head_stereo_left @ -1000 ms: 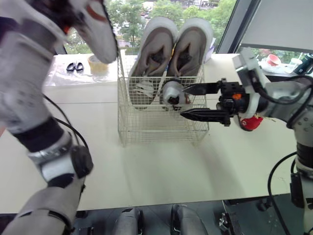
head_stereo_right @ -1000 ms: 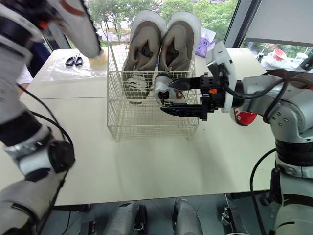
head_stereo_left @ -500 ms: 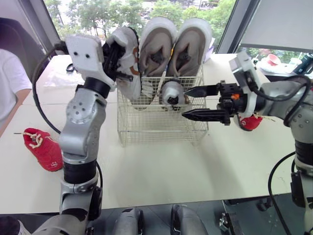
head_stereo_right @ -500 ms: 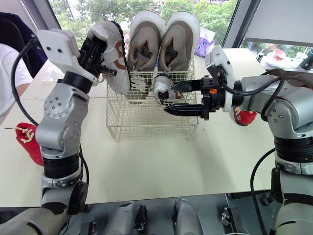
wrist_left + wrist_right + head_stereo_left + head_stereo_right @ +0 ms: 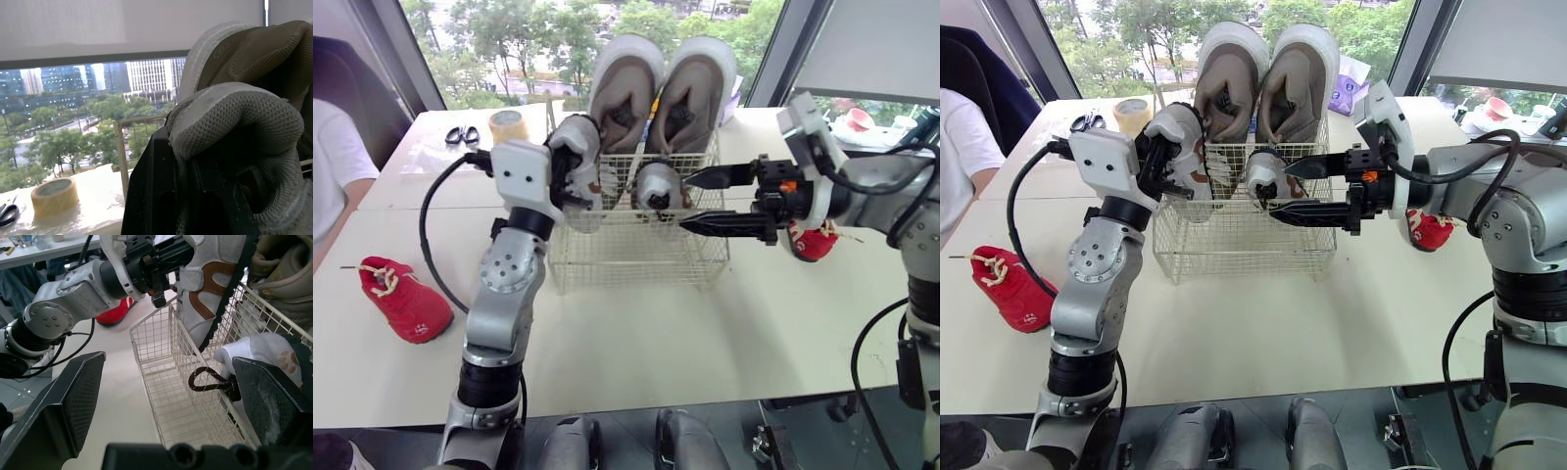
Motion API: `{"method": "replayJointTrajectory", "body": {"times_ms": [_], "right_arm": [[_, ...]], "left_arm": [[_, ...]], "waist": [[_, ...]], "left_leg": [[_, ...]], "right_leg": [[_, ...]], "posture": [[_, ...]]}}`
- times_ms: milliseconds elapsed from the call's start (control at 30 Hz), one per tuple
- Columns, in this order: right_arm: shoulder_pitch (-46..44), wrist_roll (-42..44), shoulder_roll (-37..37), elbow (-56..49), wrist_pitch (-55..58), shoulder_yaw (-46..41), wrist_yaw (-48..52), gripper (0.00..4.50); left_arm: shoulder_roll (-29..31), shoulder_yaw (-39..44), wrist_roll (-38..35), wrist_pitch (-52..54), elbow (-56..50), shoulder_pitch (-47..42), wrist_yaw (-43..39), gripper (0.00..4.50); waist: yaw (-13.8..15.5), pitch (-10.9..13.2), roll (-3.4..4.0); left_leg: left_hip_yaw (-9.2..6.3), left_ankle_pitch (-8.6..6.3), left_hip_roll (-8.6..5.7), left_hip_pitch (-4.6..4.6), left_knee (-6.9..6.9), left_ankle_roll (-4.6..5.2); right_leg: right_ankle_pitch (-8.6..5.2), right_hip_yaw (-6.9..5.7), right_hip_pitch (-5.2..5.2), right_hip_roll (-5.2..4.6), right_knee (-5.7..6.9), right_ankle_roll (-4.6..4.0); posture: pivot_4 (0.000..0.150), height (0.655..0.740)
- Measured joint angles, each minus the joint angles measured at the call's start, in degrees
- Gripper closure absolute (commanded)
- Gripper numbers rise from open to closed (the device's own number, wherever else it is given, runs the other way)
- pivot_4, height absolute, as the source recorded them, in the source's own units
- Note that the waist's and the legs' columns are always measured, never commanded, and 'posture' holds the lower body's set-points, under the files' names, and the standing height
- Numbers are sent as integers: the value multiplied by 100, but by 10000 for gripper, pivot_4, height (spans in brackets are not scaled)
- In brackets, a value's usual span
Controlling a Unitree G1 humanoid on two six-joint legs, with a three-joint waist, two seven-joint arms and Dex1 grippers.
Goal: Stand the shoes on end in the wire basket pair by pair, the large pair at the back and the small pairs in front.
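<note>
White wire basket (image 5: 636,262) sitting on table (image 5: 636,343), 2 large grey shoes (image 5: 651,93) standing on end at back. Left gripper (image 5: 566,176) clamping white-and-brown shoe (image 5: 579,147), holding it upright at basket's left rim. Small white shoe (image 5: 656,186) standing inside, front right. Right gripper (image 5: 689,200) hovering just beside it, fingers spread wide. Red shoe (image 5: 403,299) lying well left of basket; second red shoe (image 5: 815,242) lying behind right arm.
</note>
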Motion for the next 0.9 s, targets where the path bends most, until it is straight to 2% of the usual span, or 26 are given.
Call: {"method": "replayJointTrajectory", "body": {"times_ms": [33,100,200,367,533,600,733,800,900], "right_arm": [[0,-27,2,37,-11,7,11,0],[-1,-82,16,71,-39,30,28,0],[-14,-110,41,133,-66,67,113,0],[-15,-204,39,229,-109,94,261,0],[71,-202,32,275,-106,94,403,0],[124,-197,34,277,-104,80,404,0],[223,35,104,319,49,-259,259,0],[220,293,178,404,223,-587,88,0],[194,723,264,567,507,-1133,-304,0]], "left_arm": [[0,2,-1,57,-64,32,-6,37265],[-4,-2,-58,192,-157,143,-65,29708],[67,5,-93,517,-275,266,-152,14438],[556,335,-474,1381,-1074,500,-519,14438],[1319,1216,-1581,2554,-1594,428,-1155,14438],[1708,1731,-2422,3211,-1668,349,-1501,14438],[2909,3242,-5699,4449,-1464,326,-1995,14438],[3381,3560,-6777,4656,-1260,333,-1919,14438],[4015,3716,-7972,4717,-910,612,-1774,5805]], "waist": [[0,0,0],[-1,0,0],[0,0,0],[-7,0,1],[-6,0,2],[-12,0,2],[-33,3,5],[-15,3,5],[-3,3,6]], "left_leg": [[0,0,0,0,0,0],[0,0,0,0,0,0],[-2,0,0,-1,0,1],[-2,-1,1,-3,-1,1],[-6,-1,1,-4,-1,0],[-8,0,1,-4,-1,-1],[-9,22,3,-10,-1,-40],[-11,23,1,-9,-1,-41],[-11,23,-2,-3,-1,-42]], "right_leg": [[0,0,0,0,0,0],[0,0,0,0,0,0],[0,-1,-1,1,0,0],[-1,-1,-5,1,0,-1],[-1,-3,-5,2,3,-2],[-1,-4,-5,3,3,-2],[-2,-3,-14,2,3,-1],[-2,-4,-9,2,3,-1],[-3,-4,-1,2,2,-3]], "posture": [[1500,7400],[1500,7400],[1500,7400],[1500,7400],[1500,7400],[1500,7400],[1500,7400],[1500,7400],[1500,7400]]}}
